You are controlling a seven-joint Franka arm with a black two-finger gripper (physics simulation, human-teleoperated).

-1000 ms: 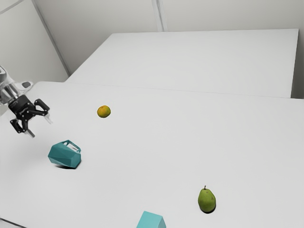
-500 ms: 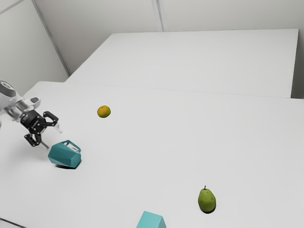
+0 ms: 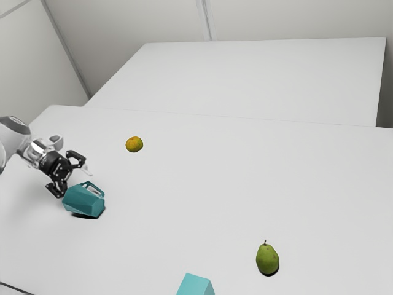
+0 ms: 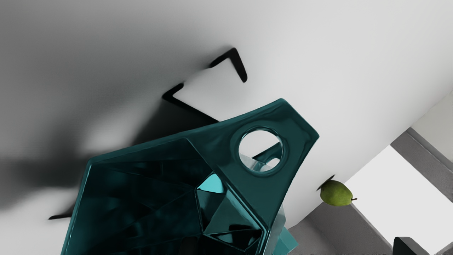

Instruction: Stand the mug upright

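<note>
We saw the mug (image 3: pixel 83 200) lying on its side on the table (image 3: pixel 184 184), with the gripper (image 3: pixel 81 184) right by it. Our fingers stood well apart, clamped on nothing. One clear fingertip (image 3: pixel 89 173) showed beside the handle (image 4: pixel 295 136); the other finger's tip was lost at the mug, and we could not tell whether it lay behind the wall or inside the mouth, or whether it touched.

In the wrist view the mouth faced us, but the bottom edge cut the mug off and its inside was very dark. A faint dark shape (image 4: pixel 188 245) in there was too dim for us to name. Past the mug we made out the pear (image 4: pixel 336 193) and a bit of the block (image 4: pixel 287 241), mostly hidden by the mug.

In the exterior view the block was cut off by the bottom edge, the arm (image 3: pixel 13 136) by the left one. The orange (image 3: pixel 134 144) sat in full sight.
</note>
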